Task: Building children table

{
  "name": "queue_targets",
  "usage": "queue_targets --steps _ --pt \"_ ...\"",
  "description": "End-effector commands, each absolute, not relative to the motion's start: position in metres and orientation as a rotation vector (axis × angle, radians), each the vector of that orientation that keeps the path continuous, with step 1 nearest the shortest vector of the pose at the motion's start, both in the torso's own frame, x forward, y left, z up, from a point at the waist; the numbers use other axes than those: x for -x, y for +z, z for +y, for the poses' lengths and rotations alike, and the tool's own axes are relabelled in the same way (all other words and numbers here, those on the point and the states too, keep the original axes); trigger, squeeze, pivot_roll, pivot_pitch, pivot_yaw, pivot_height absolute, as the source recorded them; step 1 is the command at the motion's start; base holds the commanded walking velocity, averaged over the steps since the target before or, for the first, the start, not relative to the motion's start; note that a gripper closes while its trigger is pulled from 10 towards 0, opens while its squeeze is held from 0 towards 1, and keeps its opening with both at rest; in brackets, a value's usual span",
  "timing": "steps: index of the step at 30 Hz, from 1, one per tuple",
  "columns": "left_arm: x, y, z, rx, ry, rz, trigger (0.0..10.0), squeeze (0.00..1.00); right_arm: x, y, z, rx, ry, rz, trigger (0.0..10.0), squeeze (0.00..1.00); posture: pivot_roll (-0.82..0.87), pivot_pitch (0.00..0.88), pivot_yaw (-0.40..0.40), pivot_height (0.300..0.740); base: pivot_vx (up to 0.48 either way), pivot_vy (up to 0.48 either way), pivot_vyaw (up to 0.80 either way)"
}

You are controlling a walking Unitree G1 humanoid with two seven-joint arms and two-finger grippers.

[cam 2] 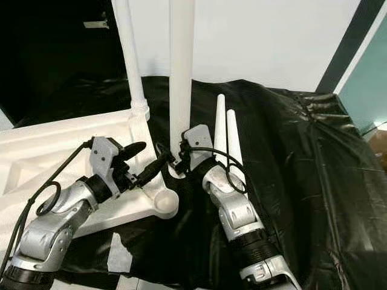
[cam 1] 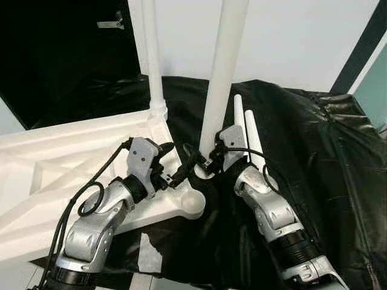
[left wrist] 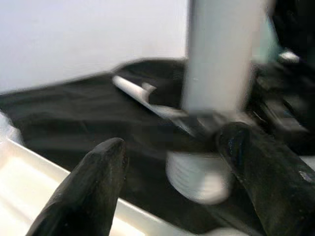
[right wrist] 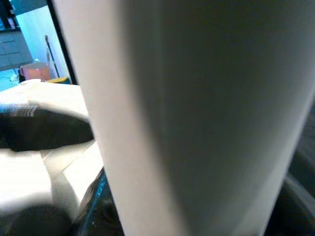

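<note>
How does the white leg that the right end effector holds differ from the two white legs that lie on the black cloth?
The held leg stands nearly upright, its threaded end just off the tabletop corner; the two loose legs lie flat, side by side, on the black cloth. The right end effector grips the held leg; nothing touches the loose legs. All are white and round.

Tabletop (cam 1: pixel 72 163) lies on sheet's (cam 1: pixel 326 181) left part; one leg (cam 1: pixel 225 66) upright at its right edge, two legs (cam 1: pixel 247 133) lying beyond.

Two black fingers (left wrist: pixel 93 191) of the left gripper (left wrist: pixel 182 182) stand spread apart, one at seven o'clock, one at four. Between them, a blurred white table leg (left wrist: pixel 221 54) rises toward one o'clock, its ribbed end (left wrist: pixel 197 174) over black sheeting (left wrist: pixel 59 118). A white tabletop edge (left wrist: pixel 29 182) lies at eight o'clock.
</note>
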State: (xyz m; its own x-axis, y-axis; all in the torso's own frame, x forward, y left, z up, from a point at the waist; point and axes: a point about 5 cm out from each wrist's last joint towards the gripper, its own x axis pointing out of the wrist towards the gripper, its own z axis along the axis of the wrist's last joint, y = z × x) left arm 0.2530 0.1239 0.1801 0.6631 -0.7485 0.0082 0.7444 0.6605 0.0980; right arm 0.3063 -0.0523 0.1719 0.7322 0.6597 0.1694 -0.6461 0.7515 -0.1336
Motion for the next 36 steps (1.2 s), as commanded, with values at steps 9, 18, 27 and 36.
queue_targets --steps 9,18,27,36 --pt "-0.207 0.161 0.133 -0.125 -1.089 0.129 10.0 0.00 -0.286 0.187 -0.041 -0.013 0.895 -0.288 10.0 0.00 0.10 0.000 -0.059 0.740 0.000 0.000 0.00" --pt "-0.204 0.153 0.145 -0.264 -1.057 0.191 10.0 0.00 -0.277 0.178 -0.040 -0.015 0.947 -0.243 10.0 0.00 0.11 0.000 -0.064 0.740 0.000 0.000 0.00" --pt "-0.218 0.133 0.161 -0.480 -0.946 0.286 10.0 0.00 -0.277 0.177 -0.049 -0.012 0.922 -0.233 10.0 0.00 0.10 0.000 -0.049 0.740 0.000 0.000 0.00" --pt "-0.220 0.129 0.171 -0.542 -0.951 0.337 9.3 0.00 -0.277 0.179 -0.051 -0.015 0.913 -0.234 10.0 0.00 0.09 0.000 -0.044 0.740 0.000 0.000 0.00"
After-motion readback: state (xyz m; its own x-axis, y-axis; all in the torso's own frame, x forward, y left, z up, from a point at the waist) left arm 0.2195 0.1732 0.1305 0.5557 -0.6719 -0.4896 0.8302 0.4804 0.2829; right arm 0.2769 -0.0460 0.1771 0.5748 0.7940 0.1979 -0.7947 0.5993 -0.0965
